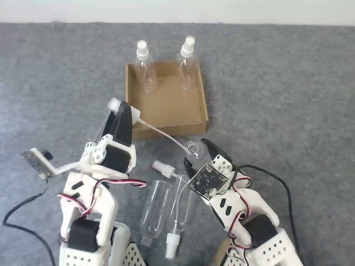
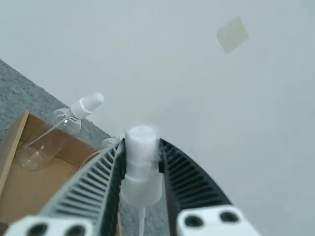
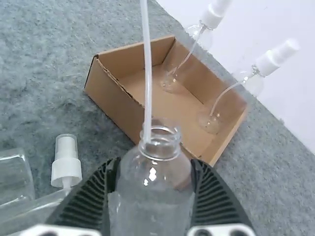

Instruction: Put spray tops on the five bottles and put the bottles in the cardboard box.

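The left gripper (image 2: pixel 141 143) is clamping a white spray top (image 2: pixel 141 169), whose dip tube (image 3: pixel 146 73) is reaching down to the open neck of a clear bottle (image 3: pixel 155 147). The right gripper (image 3: pixel 153 169) is squeezing that bottle by its body, near the cardboard box (image 1: pixel 204 108). Two capped bottles (image 1: pixel 145 72) are standing at the box's far side, and two more bottles (image 1: pixel 156 206) are lying on the grey carpet (image 1: pixel 288 83) between the arms.
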